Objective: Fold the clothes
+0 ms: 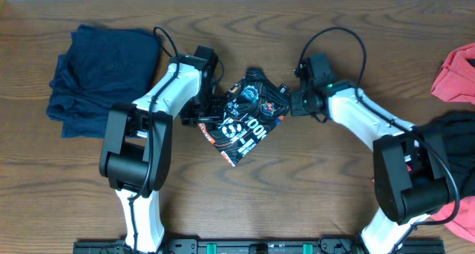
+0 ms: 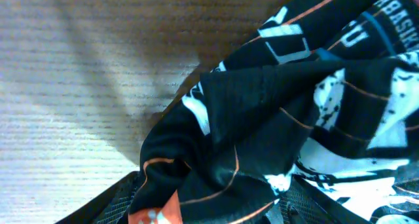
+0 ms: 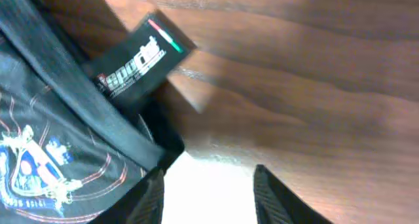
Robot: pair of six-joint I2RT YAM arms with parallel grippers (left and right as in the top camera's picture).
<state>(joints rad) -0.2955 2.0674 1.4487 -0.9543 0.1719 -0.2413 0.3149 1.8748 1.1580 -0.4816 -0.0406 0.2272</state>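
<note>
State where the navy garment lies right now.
In the overhead view, the navy garment lies bunched at far left, beside the left arm, apart from the black jersey.

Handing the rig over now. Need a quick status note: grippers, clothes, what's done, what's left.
Left gripper: jaws look open, with the jersey bunched between the fingers at its left edge.
Right gripper: open with nothing between the fingers, at the jersey's right edge.
Jersey: crumpled at the centre of the table, not neatly folded.
Other clothes: navy garment heaped far left; coral-red garment and black garment loose at the right edge.
Done: no finished fold visible.
Left: fold the jersey, then the others.
</note>
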